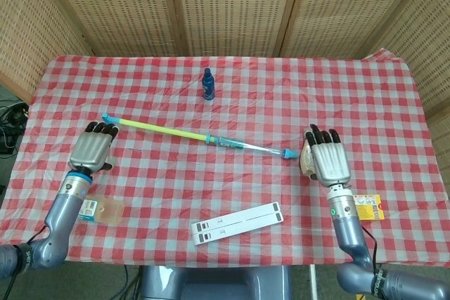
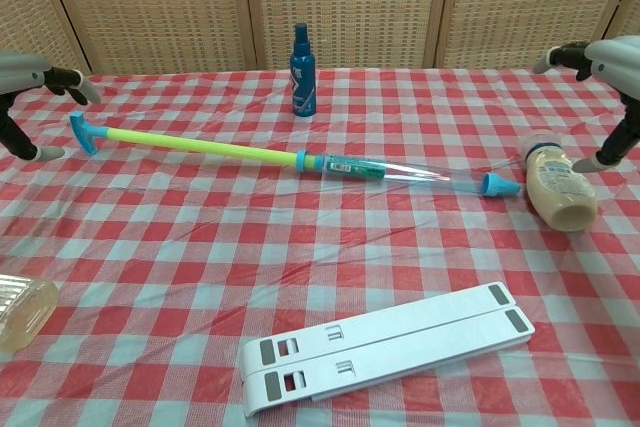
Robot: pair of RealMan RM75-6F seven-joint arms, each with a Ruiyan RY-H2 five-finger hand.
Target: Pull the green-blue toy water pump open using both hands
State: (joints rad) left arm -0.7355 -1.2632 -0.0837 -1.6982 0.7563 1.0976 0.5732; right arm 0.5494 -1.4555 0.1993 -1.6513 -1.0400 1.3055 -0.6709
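Head view: toy water pump (image 1: 200,138), extended, lying on the checked tablecloth (image 1: 246,96) between the hands. Left hand (image 1: 92,148) fingers spread, holding nothing, beside the handle end. Right hand (image 1: 328,159) likewise, near the nozzle.

Chest view: pump (image 2: 300,160) flat; left hand (image 2: 35,97) and right hand (image 2: 605,72) clear of it, fingers apart.

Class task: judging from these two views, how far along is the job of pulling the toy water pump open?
Done: the green-blue toy water pump lies fully extended on the checked tablecloth. In hand: nothing; the left robot hand and right robot hand are both open beside its ends. Nothing appears left.
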